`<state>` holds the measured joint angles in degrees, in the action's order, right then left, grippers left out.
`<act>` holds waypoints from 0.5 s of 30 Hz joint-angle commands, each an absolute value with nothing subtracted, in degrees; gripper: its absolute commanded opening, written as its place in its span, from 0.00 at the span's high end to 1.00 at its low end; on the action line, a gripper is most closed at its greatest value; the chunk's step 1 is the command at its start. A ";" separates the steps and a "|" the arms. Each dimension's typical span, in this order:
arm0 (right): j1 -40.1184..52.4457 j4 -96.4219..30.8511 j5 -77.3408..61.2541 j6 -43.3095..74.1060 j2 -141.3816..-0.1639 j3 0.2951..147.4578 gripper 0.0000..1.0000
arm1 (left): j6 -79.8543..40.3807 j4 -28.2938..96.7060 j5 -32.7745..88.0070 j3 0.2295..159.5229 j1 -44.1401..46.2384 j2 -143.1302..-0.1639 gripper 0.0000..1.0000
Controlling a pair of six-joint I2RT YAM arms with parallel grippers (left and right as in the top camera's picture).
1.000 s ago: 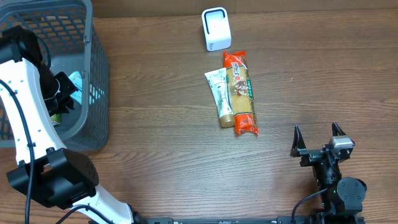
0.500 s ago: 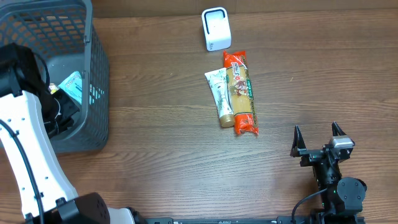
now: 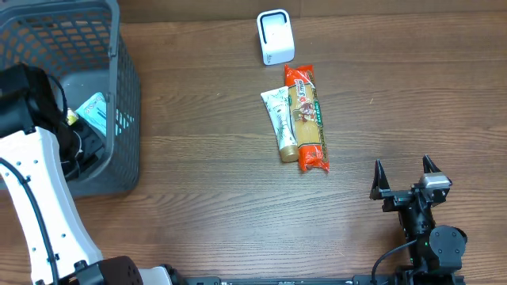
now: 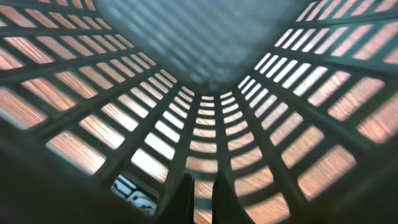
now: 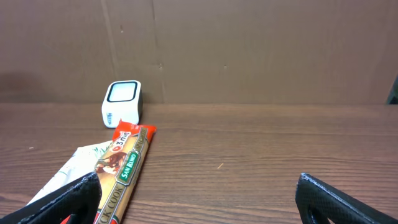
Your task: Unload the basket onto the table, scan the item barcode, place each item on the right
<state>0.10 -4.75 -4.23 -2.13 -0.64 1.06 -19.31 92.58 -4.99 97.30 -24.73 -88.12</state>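
Observation:
The white barcode scanner (image 3: 275, 36) stands at the back of the table, also in the right wrist view as the scanner (image 5: 122, 101). In front of it lie a white tube (image 3: 279, 123) and an orange pasta packet (image 3: 306, 117) side by side; the packet (image 5: 121, 168) shows again at the wrist view's lower left. My left gripper (image 3: 83, 150) is down inside the grey basket (image 3: 127, 95), shut, with nothing visible between its fingertips (image 4: 185, 198). A teal-and-white packet (image 3: 95, 107) lies in the basket behind it. My right gripper (image 3: 402, 180) rests open near the front right, apart from every item.
The left wrist view is filled by the basket's lattice wall (image 4: 205, 112), with the wooden table showing through the holes and a white-blue item (image 4: 134, 190) at lower left. A brown cardboard wall (image 5: 249, 50) backs the table.
My left arm has swung toward the near side of the basket, carrying the shut gripper with it. The right arm and the items on the table have not moved.

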 commanded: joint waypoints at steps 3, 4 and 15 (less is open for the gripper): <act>0.32 -4.56 -4.54 -2.85 -0.16 0.47 0.00 | -19.94 95.83 -1.83 95.42 -24.40 -87.07 0.96; 0.32 -4.56 -4.54 -2.85 -0.16 0.47 0.00 | -19.90 96.84 -0.54 95.39 -24.40 -86.94 0.96; 0.32 -4.56 -4.54 -2.85 -0.16 0.47 0.00 | -18.50 96.05 0.08 95.39 -24.40 -80.18 0.96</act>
